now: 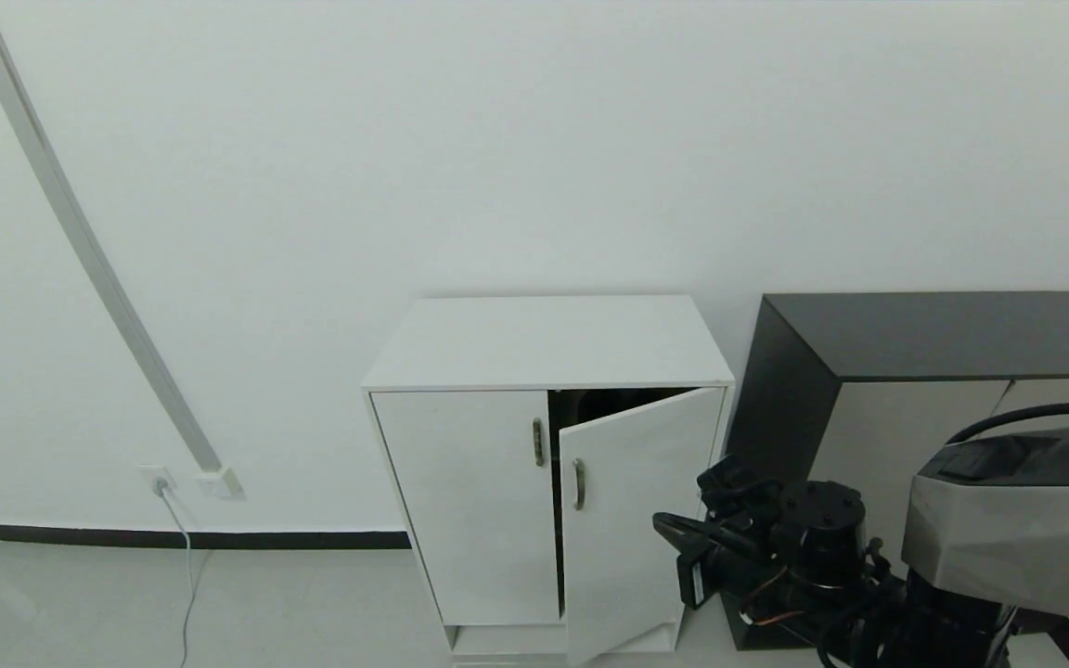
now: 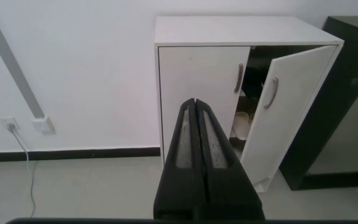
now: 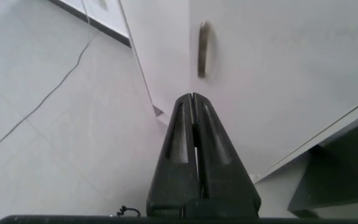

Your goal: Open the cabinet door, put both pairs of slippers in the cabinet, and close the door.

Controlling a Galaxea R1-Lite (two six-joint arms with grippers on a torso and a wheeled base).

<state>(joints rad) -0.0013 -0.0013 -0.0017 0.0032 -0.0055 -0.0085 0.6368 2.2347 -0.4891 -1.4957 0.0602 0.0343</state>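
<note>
Step in hand was, I judged, closing: the right gripper [image 3: 193, 98], fingers together w/ nothing held, was near the half-open right door [image 1: 637, 501], so I would push flat on the panel near its handle [image 1: 578, 484], slowly. The left gripper [image 2: 195, 102] was also closed & empty, well apart from the white cabinet [image 1: 544, 343] at the wall; pale shapes inside, prob. slippers [image 2: 241, 121], sat on a shelf.

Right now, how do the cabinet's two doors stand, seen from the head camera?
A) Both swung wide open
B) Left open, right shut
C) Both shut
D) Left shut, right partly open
D: in the head view the left door sits flush in the cabinet, while the right door is swung out at an angle, dark interior showing above it.
</note>
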